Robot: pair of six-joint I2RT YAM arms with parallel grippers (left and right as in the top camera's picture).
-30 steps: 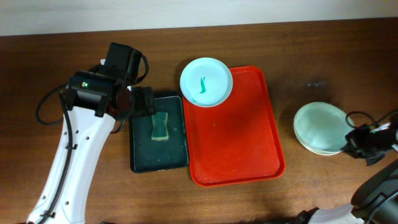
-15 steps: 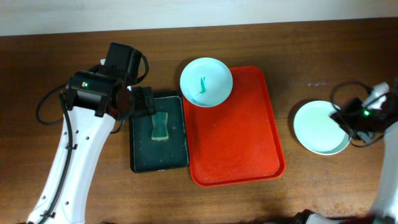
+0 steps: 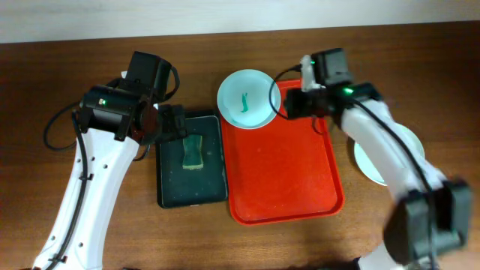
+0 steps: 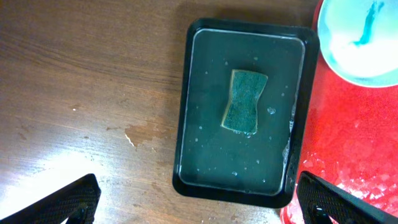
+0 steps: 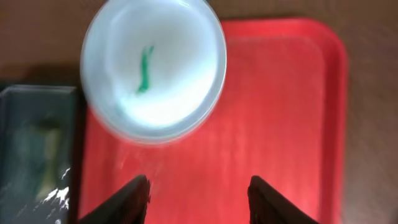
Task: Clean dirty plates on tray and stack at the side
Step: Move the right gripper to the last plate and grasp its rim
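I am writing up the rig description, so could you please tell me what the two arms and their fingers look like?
Both the left arm and right arm have white links joined by boxy black housings, each with a small green light. Thin black cables loop beside them. The fingers are plain black and tapered.

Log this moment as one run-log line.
left gripper open over sponge | right gripper open, empty, over red tray near smeared plate | smeared plate at tray's far-left corner | clean plate on table, right of tray
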